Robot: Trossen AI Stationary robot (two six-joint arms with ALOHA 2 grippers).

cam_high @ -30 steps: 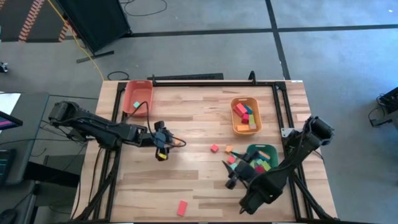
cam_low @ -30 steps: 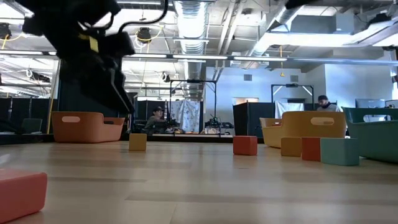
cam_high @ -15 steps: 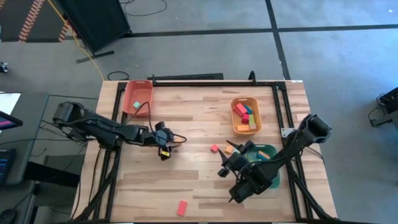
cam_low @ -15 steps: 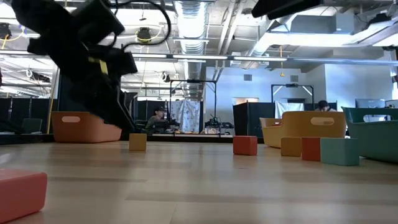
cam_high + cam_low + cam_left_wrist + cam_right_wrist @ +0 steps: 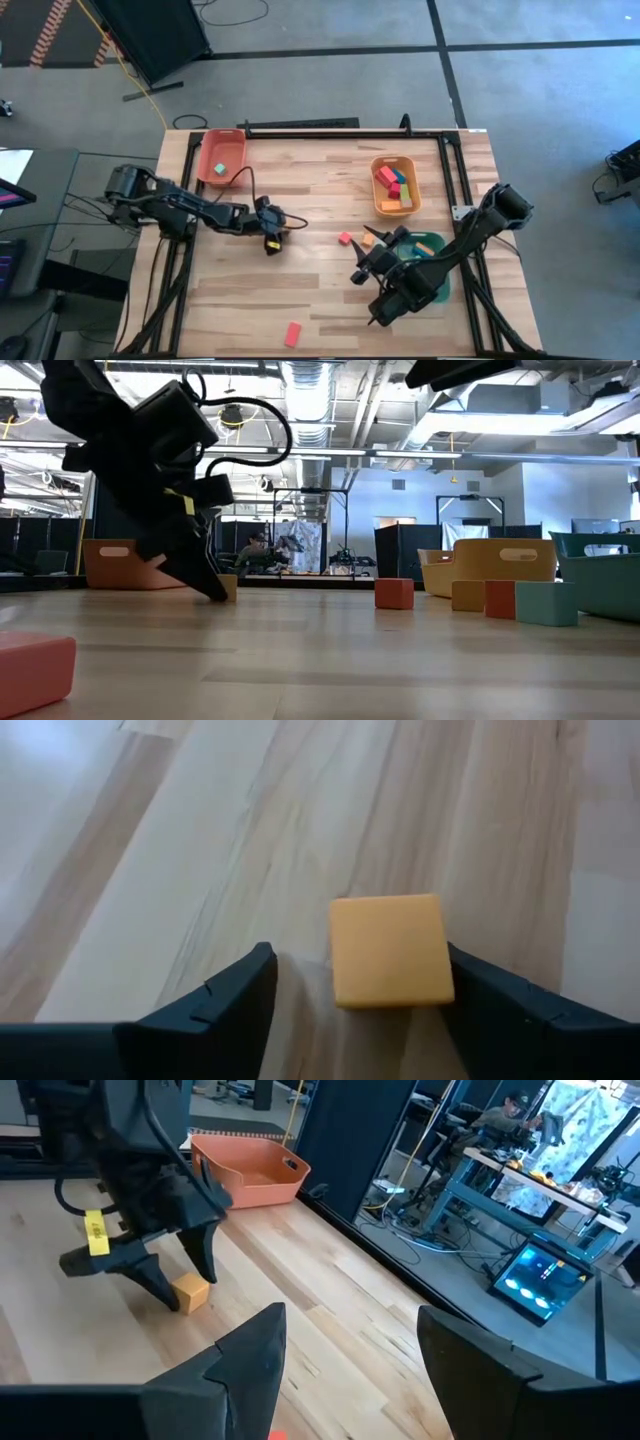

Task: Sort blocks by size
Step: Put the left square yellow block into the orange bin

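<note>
A small yellow-orange cube point(image 5: 390, 950) rests flat on the wooden table point(image 5: 320, 200) left of centre. My left gripper point(image 5: 358, 965) slants down over it, open, with one finger on each side of the cube point(image 5: 190, 1292). In the high view the left gripper point(image 5: 272, 240) hides the cube. My right gripper point(image 5: 362, 268) hangs open and empty above the table beside the green tray point(image 5: 432, 245). A red block point(image 5: 345, 238) and a small orange block point(image 5: 367, 240) lie between the two grippers. A pink bar point(image 5: 293, 333) lies near the front edge. My left gripper straddles the cube, coming at it slanting down from the table's left. The cube's side point(image 5: 440, 955) lies right next to one finger point(image 5: 490, 1000), with a gap to the other. Whether that finger touches it I cannot tell. The cube sits flat on the table.
A red-orange tray point(image 5: 222, 157) stands at the far left. An orange tray point(image 5: 394, 185) with several blocks stands at the far right. My right arm covers part of the green tray. In the low view orange, red and teal blocks point(image 5: 546, 603) stand at the right.
My left gripper has come down and moved toward the table's right, so its fingers now stand on either side of the cube near the table top. My right gripper shifted a little toward the far edge, its arm now over the green tray, then kept still.
</note>
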